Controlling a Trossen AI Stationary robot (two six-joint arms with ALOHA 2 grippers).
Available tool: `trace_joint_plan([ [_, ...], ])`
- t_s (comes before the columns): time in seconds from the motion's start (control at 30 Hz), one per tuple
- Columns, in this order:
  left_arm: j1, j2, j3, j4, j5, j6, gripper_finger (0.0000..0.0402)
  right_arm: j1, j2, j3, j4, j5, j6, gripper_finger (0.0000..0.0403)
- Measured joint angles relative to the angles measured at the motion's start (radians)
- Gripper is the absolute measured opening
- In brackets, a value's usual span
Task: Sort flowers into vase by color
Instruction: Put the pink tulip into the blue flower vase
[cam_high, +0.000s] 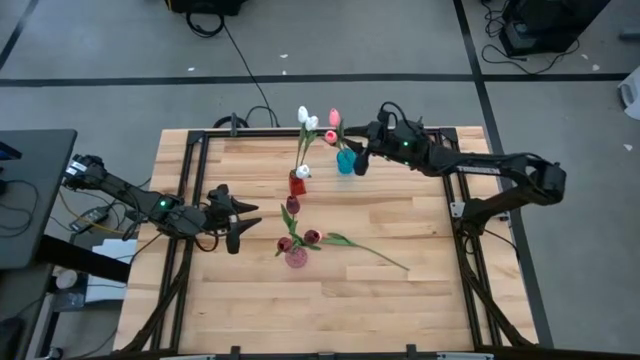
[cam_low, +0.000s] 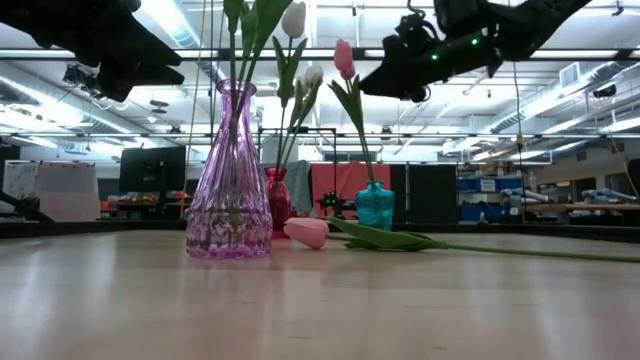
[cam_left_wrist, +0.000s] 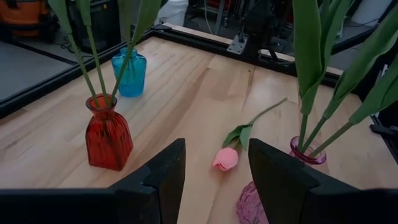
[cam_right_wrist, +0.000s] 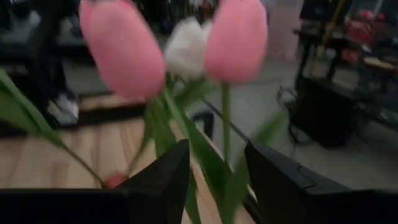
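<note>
The left gripper (cam_high: 243, 222) hovers above the worktop (cam_high: 400, 300) with its jaws part open and empty. Ahead of those jaws, seen from the left wrist, a pink tulip (cam_left_wrist: 226, 158) lies flat on the wood, its head pointing toward the jaws and its stem (cam_left_wrist: 264, 113) trailing away from them. Just beside the jaws on one side stands the pink vase (cam_left_wrist: 306, 151) holding the dark maroon tulips (cam_high: 297, 240); its green stems rise past the camera. On the other side of the jaws, a little farther off, stands the red vase (cam_left_wrist: 107, 135) with white tulips (cam_high: 307, 121), and beyond it the blue vase (cam_left_wrist: 130, 74).

The right gripper (cam_high: 361, 158) hangs beside the blue vase at the far side of the worktop. Its jaws are open and hold nothing. In the right wrist view two pink tulip heads (cam_right_wrist: 237, 38) stand directly ahead of and above the jaw gap, with a white head (cam_right_wrist: 185, 48) behind them and green leaves crossing between the jaws; whether the leaves touch the fingers cannot be told.

In the low view the loose pink tulip lies on the worktop between the pink vase and the blue vase.
</note>
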Motion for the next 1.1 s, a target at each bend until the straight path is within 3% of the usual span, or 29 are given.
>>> trace_joint_plan([
  [0.13,-0.012,0.0,0.0,-0.012,0.0,0.016,0.0182,0.0,-0.06,0.0,-0.19,0.073,-0.016,0.0169],
  [0.27,-0.013,-0.001,0.0,-0.008,-0.021,0.05,0.0182,0.027,-0.085,0.0,-0.407,0.083,0.075,0.0169],
  [0.47,-0.013,-0.001,0.0,-0.007,-0.02,0.048,0.0182,0.182,0.01,0.0,-0.611,0.088,0.188,0.0166],
  [0.67,-0.012,0.001,0.0,0.008,-0.047,0.078,0.0182,0.355,0.135,0.0,-0.62,0.082,0.3,0.0165],
  [0.87,-0.012,0.005,0.0,0.01,-0.054,0.07,0.0182,0.52,0.247,0.0,-0.497,0.095,0.332,0.0165],
  [1.1,-0.011,0.028,0.0,0.052,-0.102,0.079,0.0182,0.658,0.368,0.1,-0.475,0.249,0.336,0.0165],
])
